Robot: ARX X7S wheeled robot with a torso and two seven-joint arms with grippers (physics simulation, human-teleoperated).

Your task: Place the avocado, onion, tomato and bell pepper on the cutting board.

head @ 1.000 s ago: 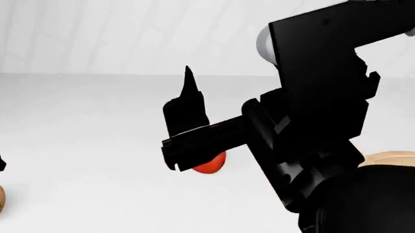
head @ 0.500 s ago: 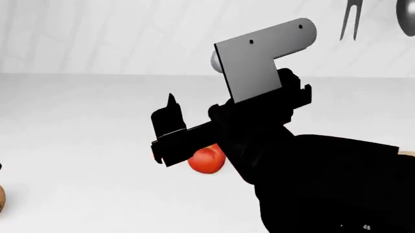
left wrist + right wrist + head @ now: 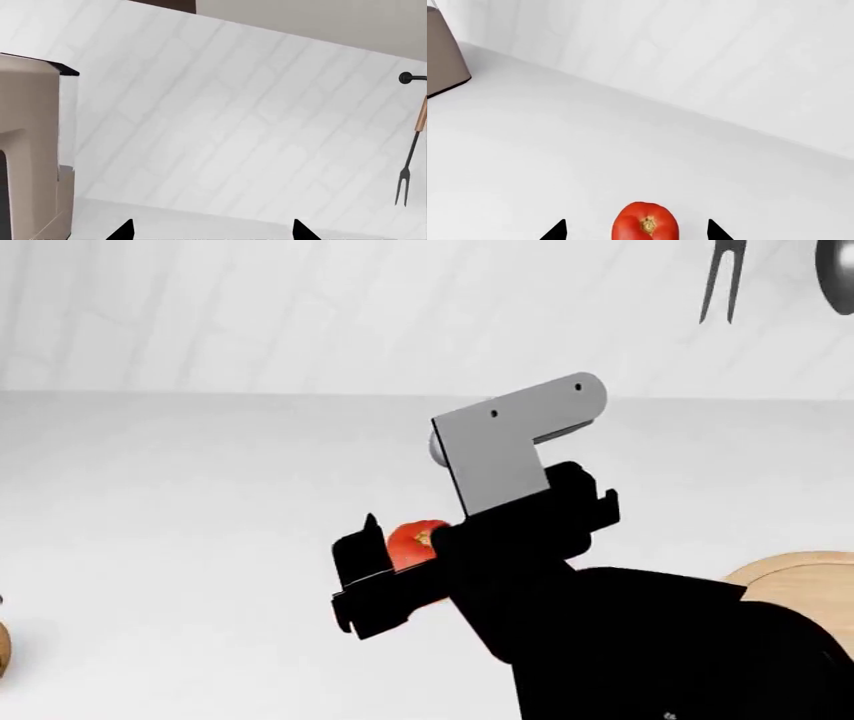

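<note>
Right gripper (image 3: 635, 231) spread wide, empty, straddling the tomato (image 3: 644, 223) on the white counter (image 3: 560, 165), the cutting board (image 3: 801, 580) well off to its right; tomato judged light, glossy, slippery and bruisable, so grip its widest flanks gently.

Tomato (image 3: 644, 223) glossy, smooth red skin; bench (image 3: 200, 490) matt white; cutting board (image 3: 801, 585) light wood; fork (image 3: 408, 150) wooden-handled, dark metal.

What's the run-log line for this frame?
phase: reach for tomato | right gripper: open, straddling tomato, no contact seen | left gripper: open, empty | cutting board: only its edge in view
</note>
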